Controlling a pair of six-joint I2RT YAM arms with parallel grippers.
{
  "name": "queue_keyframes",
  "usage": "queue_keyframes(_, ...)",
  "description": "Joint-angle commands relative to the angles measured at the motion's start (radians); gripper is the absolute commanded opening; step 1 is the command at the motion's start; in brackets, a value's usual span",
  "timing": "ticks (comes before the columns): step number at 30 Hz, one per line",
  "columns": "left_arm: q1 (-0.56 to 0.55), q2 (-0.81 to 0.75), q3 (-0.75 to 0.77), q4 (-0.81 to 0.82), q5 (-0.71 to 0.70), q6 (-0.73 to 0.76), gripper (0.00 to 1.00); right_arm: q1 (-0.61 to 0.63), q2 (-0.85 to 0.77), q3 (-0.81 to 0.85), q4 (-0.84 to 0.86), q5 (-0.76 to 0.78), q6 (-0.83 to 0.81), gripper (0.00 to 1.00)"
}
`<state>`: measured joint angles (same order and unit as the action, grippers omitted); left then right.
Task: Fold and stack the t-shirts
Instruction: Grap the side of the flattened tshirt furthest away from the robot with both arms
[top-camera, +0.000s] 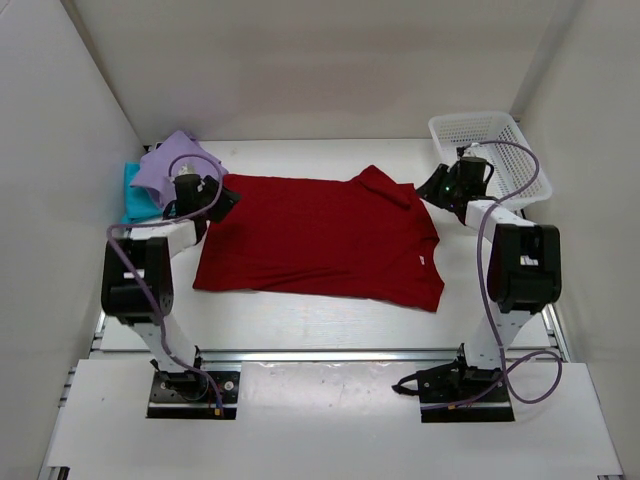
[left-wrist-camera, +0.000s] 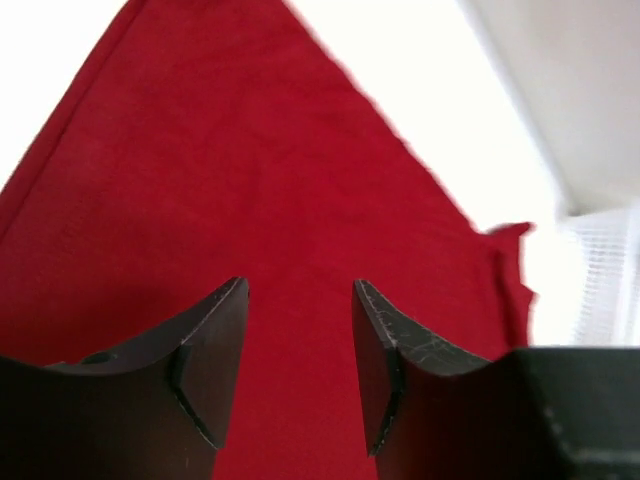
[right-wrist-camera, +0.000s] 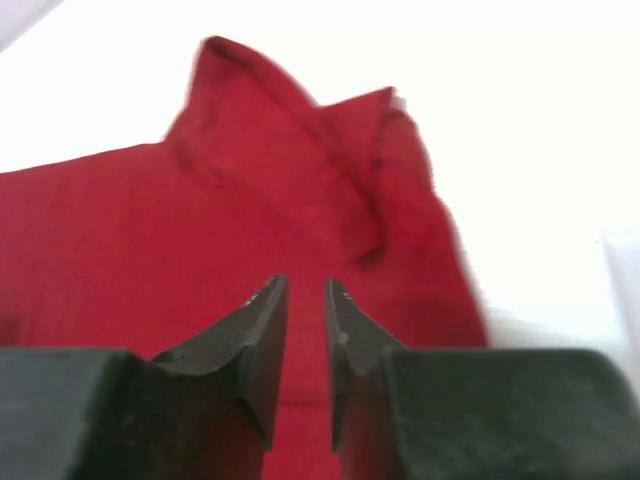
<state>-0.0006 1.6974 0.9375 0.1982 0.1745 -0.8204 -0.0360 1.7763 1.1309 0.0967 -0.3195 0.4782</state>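
The dark red t-shirt (top-camera: 320, 235) lies spread flat in the middle of the table, with one sleeve (right-wrist-camera: 300, 120) rumpled at its far right corner. The lavender t-shirt (top-camera: 175, 163) sits crumpled on the teal t-shirt (top-camera: 133, 195) at the far left. My left gripper (top-camera: 225, 200) hovers over the red shirt's far left corner. Its jaws stand open (left-wrist-camera: 299, 283), with only red cloth (left-wrist-camera: 250, 170) showing below the gap. My right gripper (top-camera: 432, 188) is by the rumpled sleeve. Its jaws (right-wrist-camera: 305, 281) are narrowly open and hold nothing.
A white mesh basket (top-camera: 490, 150) stands at the far right corner, just behind my right arm, and shows at the edge of the left wrist view (left-wrist-camera: 605, 270). White walls close in the table on three sides.
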Motion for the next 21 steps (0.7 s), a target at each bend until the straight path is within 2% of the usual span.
queue_keyframes(1, -0.012, 0.045, 0.111, -0.020, -0.004, 0.015, 0.57, -0.016, 0.049, 0.067, 0.023, 0.030, 0.003, 0.21)
queue_keyframes(4, -0.025, 0.105, 0.176, -0.016, 0.000, 0.009, 0.57, -0.016, 0.086, 0.061, 0.066, 0.033, 0.017, 0.25)
queue_keyframes(10, -0.009, 0.205, 0.319, -0.080, -0.015, 0.055, 0.58, 0.007, 0.204, 0.153, 0.003, 0.028, 0.023, 0.28)
queue_keyframes(12, -0.001, 0.220, 0.340, -0.097, -0.029, 0.067, 0.56, 0.010, 0.230, 0.173, 0.014, 0.046, 0.033, 0.29)
queue_keyframes(16, 0.001, 0.240, 0.351, -0.088, -0.009, 0.056, 0.56, 0.013, 0.284, 0.254, -0.095, 0.033, 0.045, 0.29)
queue_keyframes(21, -0.002, 0.257, 0.360, -0.080, -0.017, 0.055, 0.56, 0.027, 0.262, 0.191, -0.061, 0.056, 0.083, 0.35)
